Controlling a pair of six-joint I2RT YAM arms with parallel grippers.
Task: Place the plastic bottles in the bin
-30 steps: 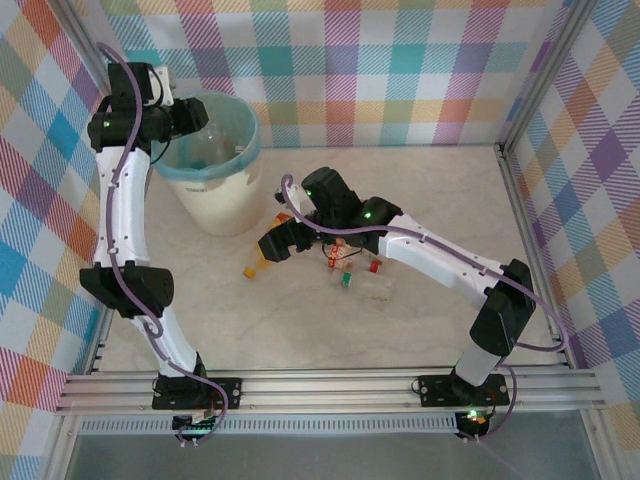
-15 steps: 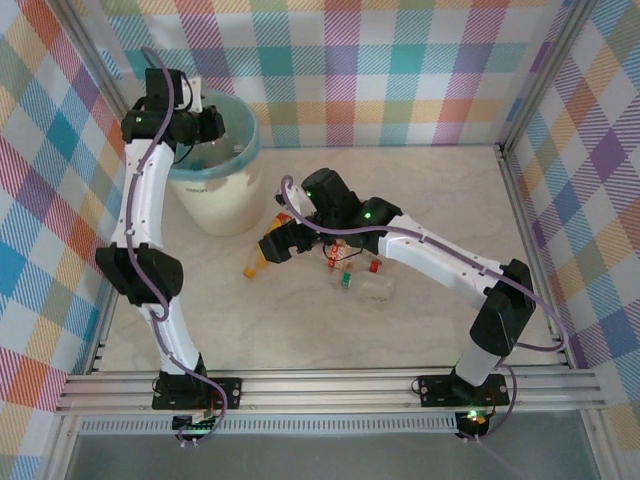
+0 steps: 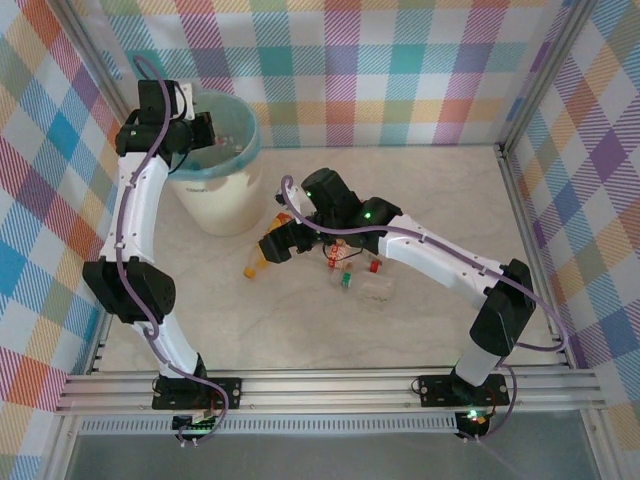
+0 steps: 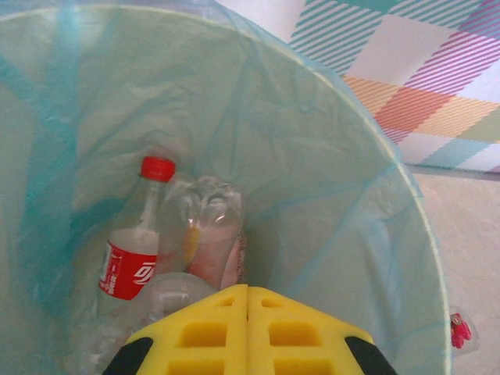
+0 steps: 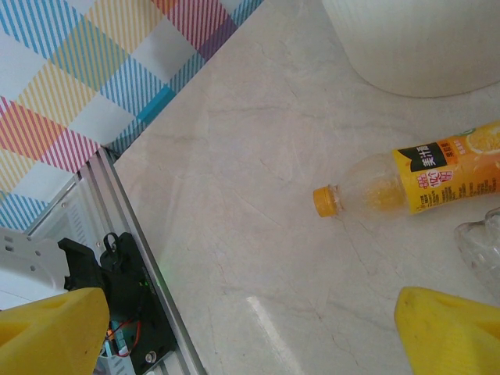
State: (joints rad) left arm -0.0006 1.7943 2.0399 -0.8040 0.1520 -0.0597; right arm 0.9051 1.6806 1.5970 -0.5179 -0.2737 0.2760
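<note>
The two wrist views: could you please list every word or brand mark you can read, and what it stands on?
"美汁源", as best it reads: characters on the dark panel of the orange-label bottle lying on the table.
Smaller print on that label: too small to read.
White mark on the red label of the red-capped bottle in the bin: too blurred to read.

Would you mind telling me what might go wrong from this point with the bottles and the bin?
The orange-label bottle lies on its side, off-centre from the open right gripper; closing there may miss or roll it. The crushed clear bottle beside it could be caught too. The shut left gripper hangs over the bin; its liner may snag.
</note>
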